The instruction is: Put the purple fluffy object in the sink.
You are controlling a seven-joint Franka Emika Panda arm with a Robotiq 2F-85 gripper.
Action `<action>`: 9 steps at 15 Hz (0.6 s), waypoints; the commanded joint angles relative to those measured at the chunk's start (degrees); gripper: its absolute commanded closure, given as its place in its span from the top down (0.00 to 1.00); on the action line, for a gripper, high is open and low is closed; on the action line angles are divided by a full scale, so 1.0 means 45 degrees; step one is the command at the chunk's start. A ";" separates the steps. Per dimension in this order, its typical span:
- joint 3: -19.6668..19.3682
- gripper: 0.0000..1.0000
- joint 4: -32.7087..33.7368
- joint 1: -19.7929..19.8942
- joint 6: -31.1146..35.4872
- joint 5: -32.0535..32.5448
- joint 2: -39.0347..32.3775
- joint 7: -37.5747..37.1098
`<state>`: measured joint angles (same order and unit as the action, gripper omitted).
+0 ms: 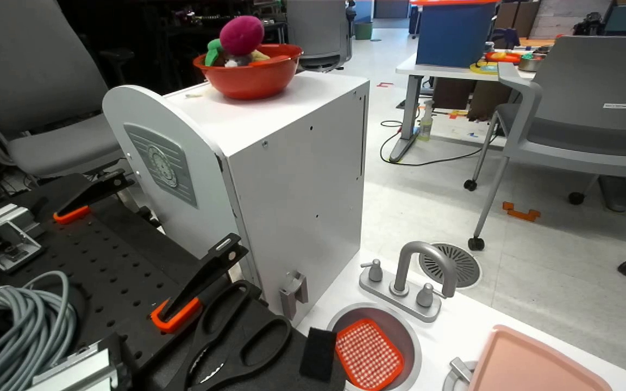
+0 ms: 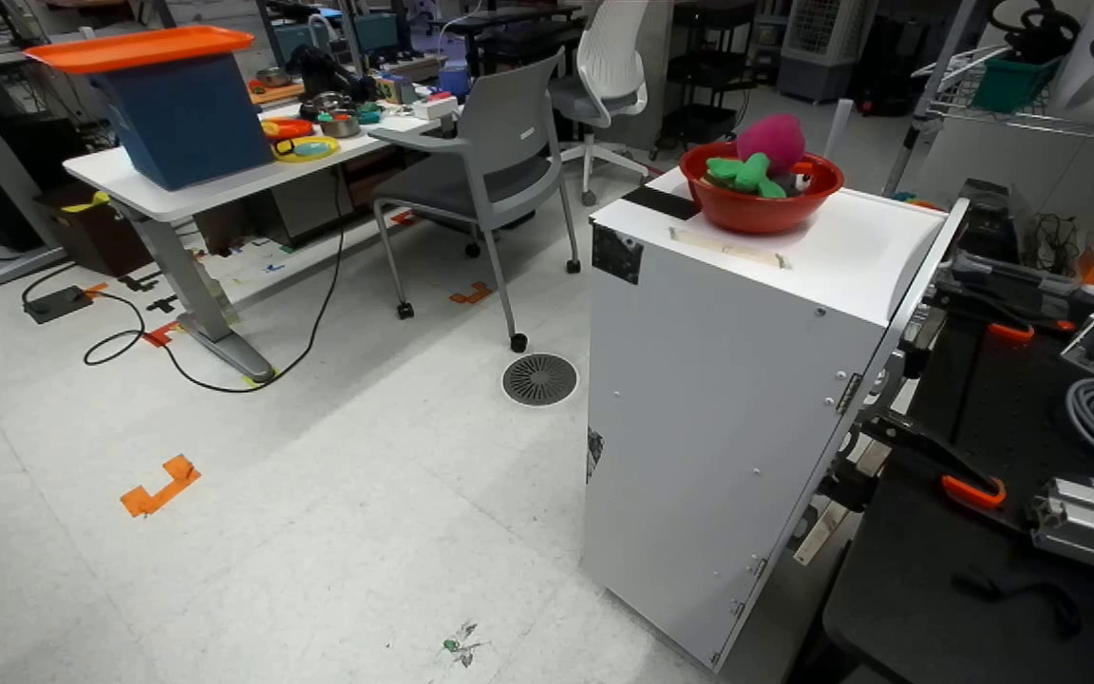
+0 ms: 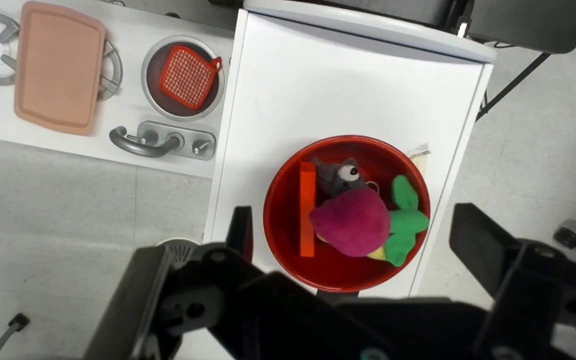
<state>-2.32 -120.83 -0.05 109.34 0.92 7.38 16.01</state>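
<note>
One purple fluffy object [image 3: 352,222], a magenta plush with green leafy pieces [image 3: 402,225] against it, lay in a red bowl [image 3: 283,220] on top of a white cabinet [image 3: 363,95]; in both exterior views it rose above the rim, while the wrist view looked down on it, below and right of the frame's centre. Only the wrist view made plain the eye of a grey toy [image 3: 332,186] half hidden by the plush, and the full length of an orange bar [image 3: 307,215] at the bowl's left. The sink [image 3: 154,92], round and grey, showed at the upper left of the wrist view with a red checked potholder [image 3: 188,77] inside; an exterior view had it near the bottom edge, right of centre, beside the silver faucet [image 1: 401,288]. A rectangular grey label on the cabinet's front showed left of centre in an exterior view alone. The gripper [image 3: 355,230] appeared only in the wrist view, along the bottom, its fingers [image 3: 240,227] spread wide, with one fingertip in the frame just left of the bowl and the other to its right, past the cabinet's edge. Nothing was pinched between them; in both exterior views the bowl stood untouched.
</note>
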 commanded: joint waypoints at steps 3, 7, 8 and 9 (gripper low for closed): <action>-0.0125 1.00 -0.0075 0.0237 0.0144 -0.0385 -0.0624 -0.0208; 0.0156 1.00 0.0092 0.0083 0.0216 -0.0139 -0.1281 -0.0218; 0.0232 1.00 0.0154 0.0038 0.0205 -0.0039 -0.1447 -0.0281; 0.0308 1.00 0.0216 -0.0008 0.0160 0.0048 -0.1594 -0.0301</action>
<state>-1.86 -121.37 0.48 109.78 0.64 2.31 15.25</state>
